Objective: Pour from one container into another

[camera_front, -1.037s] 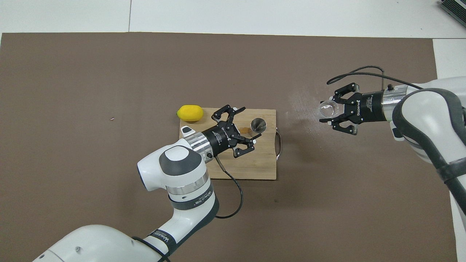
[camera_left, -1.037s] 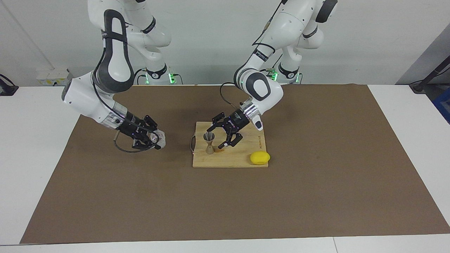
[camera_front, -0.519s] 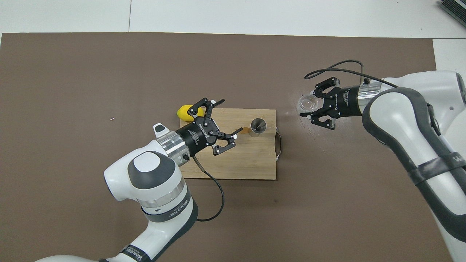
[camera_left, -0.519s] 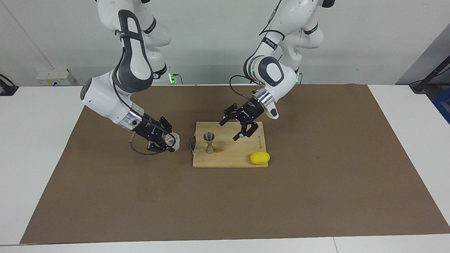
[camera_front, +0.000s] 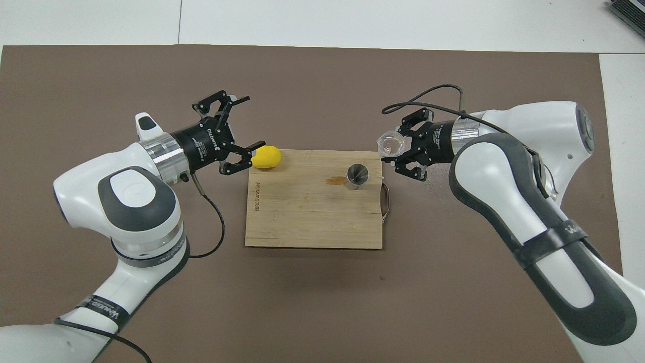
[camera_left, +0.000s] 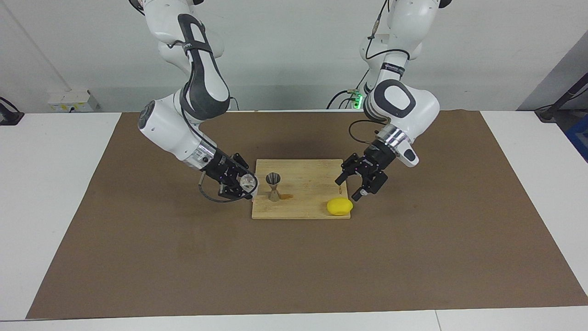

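The clear glass cup (camera_left: 249, 183) (camera_front: 391, 144) is held in my right gripper (camera_left: 244, 186) (camera_front: 395, 146), which is shut on it. The cup hangs over the wooden board's (camera_left: 303, 172) (camera_front: 312, 222) handle end, close beside the steel jigger (camera_left: 274, 186) (camera_front: 357, 175) and apart from it. The jigger stands upright on the board, near that end. My left gripper (camera_left: 348, 188) (camera_front: 252, 121) is open and empty, over the board's edge at the left arm's end, beside the lemon.
A yellow lemon (camera_left: 340, 206) (camera_front: 266, 157) lies at the board's corner toward the left arm's end. A small brown stain (camera_left: 287, 196) marks the board next to the jigger. The board lies on a brown mat (camera_left: 413, 257).
My right gripper has carried the glass cup across the mat to just beside the jigger. My left gripper, open, has drawn away from the jigger to the board's lemon end.
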